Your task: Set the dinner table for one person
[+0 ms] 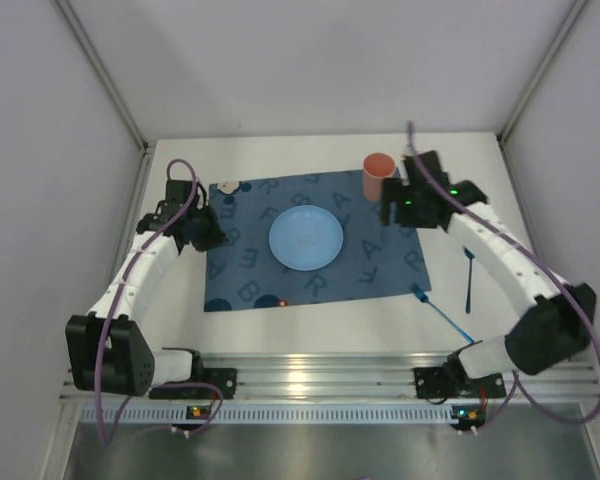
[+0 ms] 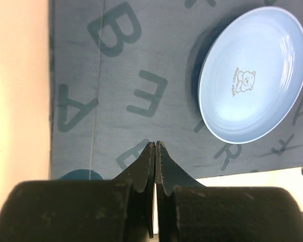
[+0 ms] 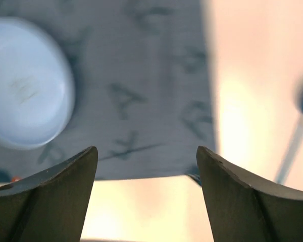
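The dinner table [image 1: 320, 335] is a white top carrying a dark blue letter-printed placemat [image 1: 370, 265]. A light blue plate [image 1: 305, 238] lies at the mat's middle, and it also shows as the plate [image 2: 252, 75] and the plate [image 3: 25, 80]. An orange cup [image 1: 378, 175] stands upright at the mat's far right corner. Just in front of the cup hangs my right gripper [image 1: 389, 208], and the right gripper [image 3: 147, 156] is open with nothing between its fingers. Over the mat's left edge, my left gripper [image 1: 209, 236] is empty, and the left gripper [image 2: 155, 146] is shut.
Two blue utensils lie on the table right of the mat: one straight [image 1: 467, 280], one slanted [image 1: 442, 312] near the mat's front right corner. A pale cartoon face is printed on the mat's far left corner. White walls enclose the table on three sides.
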Available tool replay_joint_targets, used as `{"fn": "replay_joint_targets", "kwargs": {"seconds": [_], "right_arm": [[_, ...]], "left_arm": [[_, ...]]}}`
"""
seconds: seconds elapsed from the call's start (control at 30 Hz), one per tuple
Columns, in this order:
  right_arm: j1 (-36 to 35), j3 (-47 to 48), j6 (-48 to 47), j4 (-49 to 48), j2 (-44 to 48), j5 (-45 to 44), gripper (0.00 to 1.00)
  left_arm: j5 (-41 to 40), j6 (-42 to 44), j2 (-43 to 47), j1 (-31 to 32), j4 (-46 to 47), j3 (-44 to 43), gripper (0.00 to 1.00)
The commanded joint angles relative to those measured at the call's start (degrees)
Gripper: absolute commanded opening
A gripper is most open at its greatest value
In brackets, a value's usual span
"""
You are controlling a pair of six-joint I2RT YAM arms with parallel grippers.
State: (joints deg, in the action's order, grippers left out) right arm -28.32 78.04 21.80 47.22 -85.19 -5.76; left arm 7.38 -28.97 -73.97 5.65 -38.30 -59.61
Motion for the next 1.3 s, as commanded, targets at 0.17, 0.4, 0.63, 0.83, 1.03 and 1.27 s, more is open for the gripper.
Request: {"fn": "replay_joint_targets", "kwargs": {"seconds": [0.17, 0.4, 0.63, 0.83, 1.03, 1.27], "right_arm": [[30.8, -22.6, 4.8, -1.2, 12.4, -3.8, 0.74], [39.5, -22.2, 2.5, -5.4, 2.8, -4.7, 0.65], [43.3, -19.9, 0.0, -9.9, -4.5, -4.6, 0.56], [43.3, -20.1, 0.3, -13.1, -9.7, -3.5, 0.46], [43.3, -19.7, 0.3, -15.1, -13.2, -4.3, 0.24], [43.2, -17.4, -0.1, -14.2, -14.4, -3.1, 0.00]], "left_arm": [[6.2, -1.2, -5.6, -0.2, 6.0, 0.5, 0.00], [7.5, -0.1, -9.6, -0.2, 6.0, -2.5, 0.00], [6.7, 0.2, -9.7, -0.2, 6.0, -1.7, 0.00], [6.0, 0.1, -9.8, -0.2, 5.5, -1.8, 0.00], [5.5, 0.2, -9.7, -0.2, 4.8, -1.9, 0.00], [5.2, 0.8, -10.7, -0.2, 3.8, -3.8, 0.00]]}}
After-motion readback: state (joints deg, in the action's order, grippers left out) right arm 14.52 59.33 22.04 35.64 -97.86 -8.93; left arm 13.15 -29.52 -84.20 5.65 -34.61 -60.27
